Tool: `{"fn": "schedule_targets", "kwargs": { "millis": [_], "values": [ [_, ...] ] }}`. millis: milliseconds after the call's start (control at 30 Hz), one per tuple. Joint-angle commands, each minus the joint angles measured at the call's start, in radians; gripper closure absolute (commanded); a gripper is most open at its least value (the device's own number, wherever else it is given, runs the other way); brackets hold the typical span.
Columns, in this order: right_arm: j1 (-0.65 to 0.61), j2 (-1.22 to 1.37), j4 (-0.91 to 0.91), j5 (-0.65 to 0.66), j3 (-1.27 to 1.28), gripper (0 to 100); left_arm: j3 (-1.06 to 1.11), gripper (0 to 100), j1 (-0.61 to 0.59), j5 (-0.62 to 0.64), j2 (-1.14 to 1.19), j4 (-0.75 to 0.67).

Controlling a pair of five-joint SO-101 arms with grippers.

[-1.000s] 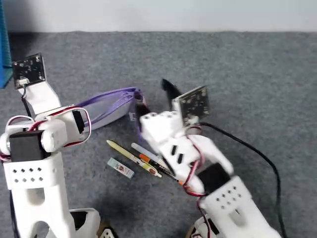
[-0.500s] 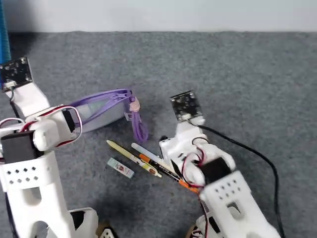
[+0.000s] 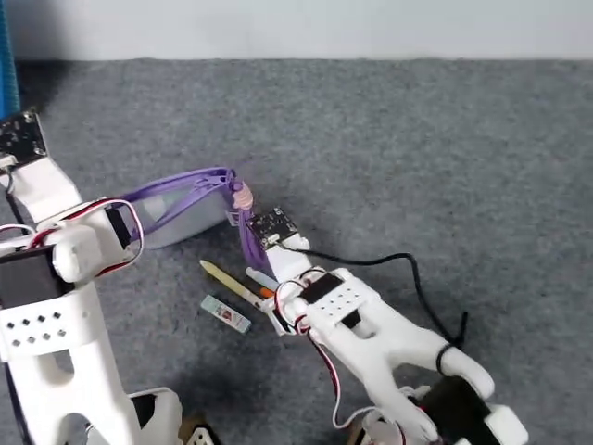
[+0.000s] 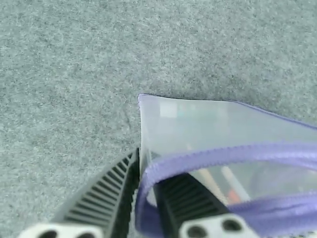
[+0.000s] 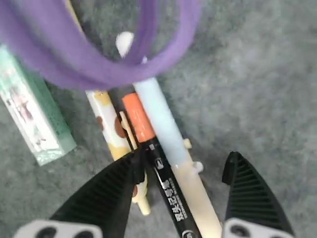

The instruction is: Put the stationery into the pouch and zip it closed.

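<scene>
A clear pouch (image 3: 185, 211) with a purple zipper edge lies at the left, its purple strap (image 3: 248, 243) looping toward the pens. My left gripper (image 4: 146, 196) is shut on the pouch (image 4: 208, 124) at its zipper edge. A yellow pen (image 3: 227, 281), a light blue pen (image 3: 258, 276), an orange-black pen (image 5: 148, 148) and a mint eraser (image 3: 226, 313) lie on the carpet. My right gripper (image 5: 181, 196) hangs open just above them, with the light blue pen (image 5: 166, 134) and the orange-black pen between its fingers. The strap (image 5: 99, 54) hangs close in front.
The grey carpet (image 3: 445, 158) stretches free to the right and far side. A black cable (image 3: 408, 278) trails from the right arm (image 3: 371, 334). A blue object (image 3: 5, 56) stands at the far left edge.
The right arm has swung from beside the pouch's strap end down over the pens. The left arm has drawn the pouch slightly leftward.
</scene>
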Motion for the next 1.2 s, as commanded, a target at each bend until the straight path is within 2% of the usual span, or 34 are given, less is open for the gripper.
{"fn": "schedule_targets", "kwargs": {
  "millis": [0,200,400,467,600,633,700,900,1167],
  "values": [
    [-0.019,0.042,-0.027,0.012,-0.063,73.6,-0.022,99,-0.008,-0.014,-0.002,0.009],
    [0.019,0.111,-0.028,0.023,-0.066,73.6,-0.022,99,-0.008,-0.014,-0.002,0.009],
    [0.101,0.117,-0.019,0.115,-0.066,74.2,-0.022,99,-0.008,-0.014,-0.002,0.009],
    [0.114,0.117,-0.019,0.135,-0.066,79.6,-0.022,99,-0.008,-0.014,-0.002,0.009],
    [0.117,0.117,-0.024,0.149,-0.066,98.2,-0.022,99,-0.008,-0.014,-0.002,0.009],
    [0.117,0.117,-0.024,0.149,-0.066,99.5,-0.022,99,-0.008,-0.014,-0.002,0.009],
    [0.12,0.117,-0.019,0.149,-0.066,96.9,-0.022,99,-0.008,-0.014,-0.002,0.009],
    [0.165,0.071,-0.016,0.15,-0.058,99.1,-0.022,99,-0.008,-0.014,-0.002,0.009],
    [0.254,-0.211,0.191,0.198,-0.058,99.1,-0.022,99,-0.005,-0.012,-0.002,0.009]
  ]
}}
